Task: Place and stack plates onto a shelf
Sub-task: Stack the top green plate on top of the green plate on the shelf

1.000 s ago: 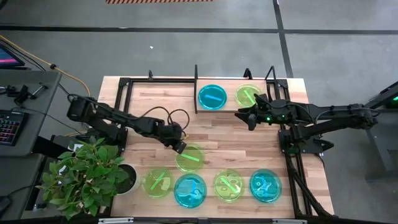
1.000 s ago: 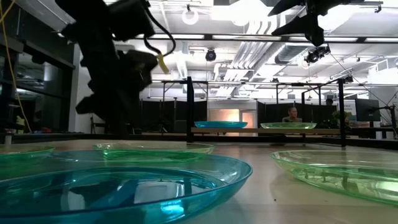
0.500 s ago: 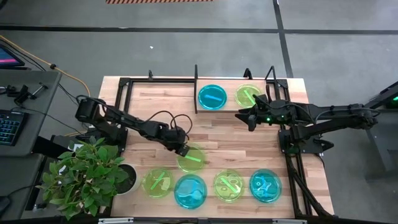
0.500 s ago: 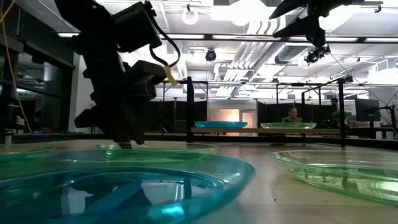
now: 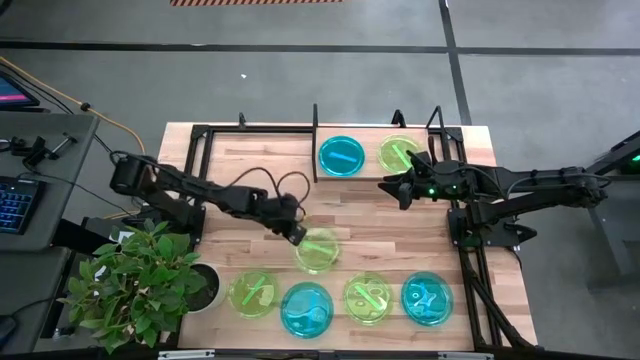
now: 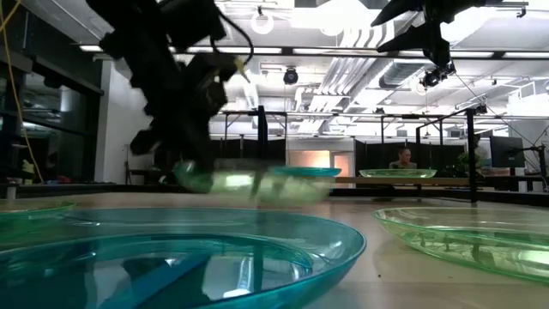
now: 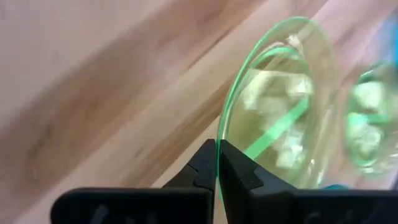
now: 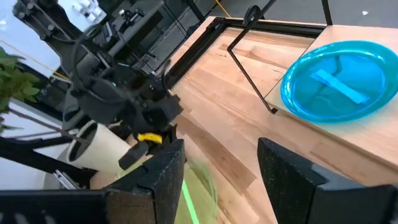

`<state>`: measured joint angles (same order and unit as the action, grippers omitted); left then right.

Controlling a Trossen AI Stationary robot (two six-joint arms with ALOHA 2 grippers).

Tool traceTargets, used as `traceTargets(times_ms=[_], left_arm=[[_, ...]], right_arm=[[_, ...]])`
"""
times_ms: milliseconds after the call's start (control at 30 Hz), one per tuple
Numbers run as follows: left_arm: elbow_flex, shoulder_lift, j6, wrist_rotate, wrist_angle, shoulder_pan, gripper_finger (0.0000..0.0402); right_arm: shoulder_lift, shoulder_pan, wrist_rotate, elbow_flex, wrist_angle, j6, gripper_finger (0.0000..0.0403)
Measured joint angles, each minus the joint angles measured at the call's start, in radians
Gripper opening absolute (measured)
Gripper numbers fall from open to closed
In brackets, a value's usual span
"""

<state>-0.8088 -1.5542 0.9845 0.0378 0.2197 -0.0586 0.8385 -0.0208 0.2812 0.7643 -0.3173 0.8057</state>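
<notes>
The left gripper (image 5: 297,234) is clamped on the rim of a green plate (image 5: 318,249), which is held clear of the bench (image 5: 250,170) near its middle, as seen in the low view where the plate hangs above the wood. In the left wrist view the two fingers (image 7: 202,167) are pressed together on the plate's thin edge. Four more plates are lined along the front edge of the bench: a green one (image 5: 253,293), a blue one (image 5: 305,307), another green one (image 5: 368,297) and a blue one (image 5: 427,298). The right gripper (image 5: 388,186) is held with its fingers apart above the bench, just in front of the shelf (image 5: 315,128) at the back edge. On the shelf base a blue plate (image 5: 342,155) and a green plate (image 5: 398,153) lie side by side.
</notes>
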Motion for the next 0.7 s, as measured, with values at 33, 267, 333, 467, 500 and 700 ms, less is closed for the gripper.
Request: traceTargets(times_ms=[33,267,333,467,500,700], left_arm=[[-0.005,0.021,-0.012,-0.005,0.011,0.009,0.0001],[-0.056,0.175,-0.075,-0.07,0.112,0.061,0.0001],[-0.074,0.204,-0.082,-0.1,0.16,0.073,0.0001],[-0.091,0.23,-0.09,-0.126,0.181,0.087,0.0],[-0.093,0.231,-0.09,-0.128,0.178,0.088,0.0],[-0.092,0.213,-0.081,-0.128,0.186,0.087,0.0]], right_arm=[[0.0,0.0,0.0,0.0,0.0,0.006,0.0188],[0.085,0.0,-0.144,0.0,0.002,0.125,0.0188],[0.14,-0.001,-0.212,0.0,0.015,0.161,0.0188],[0.261,-0.011,-0.249,0.0,0.039,0.217,0.0188],[0.29,-0.011,-0.249,0.0,0.051,0.231,0.0188],[0.418,-0.013,-0.248,0.004,0.246,0.274,0.0188]])
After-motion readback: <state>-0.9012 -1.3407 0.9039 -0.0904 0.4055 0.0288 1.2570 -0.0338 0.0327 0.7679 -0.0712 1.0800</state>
